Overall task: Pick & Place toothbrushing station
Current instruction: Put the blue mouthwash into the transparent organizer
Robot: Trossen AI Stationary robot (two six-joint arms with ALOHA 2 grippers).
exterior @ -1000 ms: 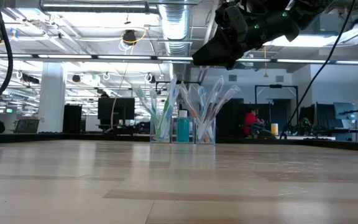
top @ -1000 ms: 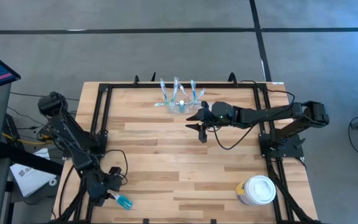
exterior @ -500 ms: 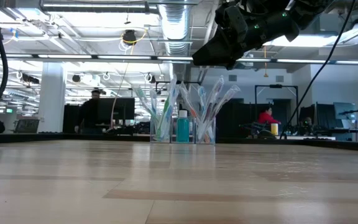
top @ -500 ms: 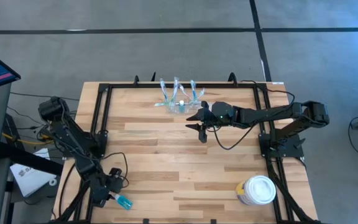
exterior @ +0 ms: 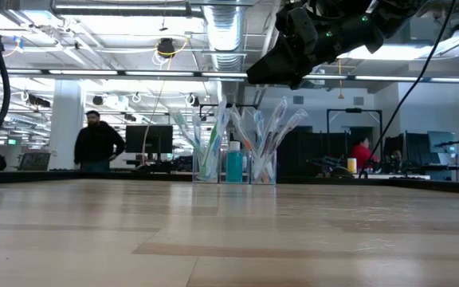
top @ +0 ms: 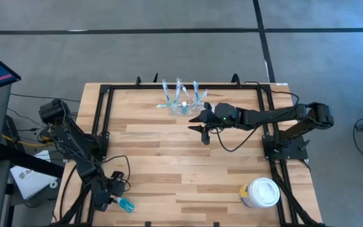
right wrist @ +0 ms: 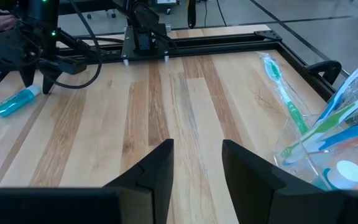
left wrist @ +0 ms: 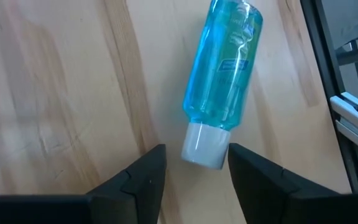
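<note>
Wide stretch of bare wooden table [top: 169,157] in the middle, framed by the black rail [top: 99,120] running along its sides and far edge. The toothbrushing station [top: 180,99] sits right up against that far edge, close to the rail, its clear cups bristling with toothbrushes and a small blue bottle with a white cap tucked among them. From table level the station [exterior: 233,151] stands upright, far across the boards.

The right gripper [top: 201,123] hovers just beside the station, on its near side and a touch toward the right arm's base, raised off the table. Fingers parted, nothing between them. In its wrist camera the station [right wrist: 328,149] is cut off at the frame's side, only part of the clear cups, toothbrushes and bottle visible.

Well away from the station, at the table's near left corner, the left gripper [left wrist: 191,163] stands open over a blue bottle [left wrist: 224,74] lying on its side, the white cap sitting between the two fingers; whether they touch it is hard to say. A white-lidded tub [top: 261,192] stands at the near right corner. A person [exterior: 96,143] stands in the room beyond.
</note>
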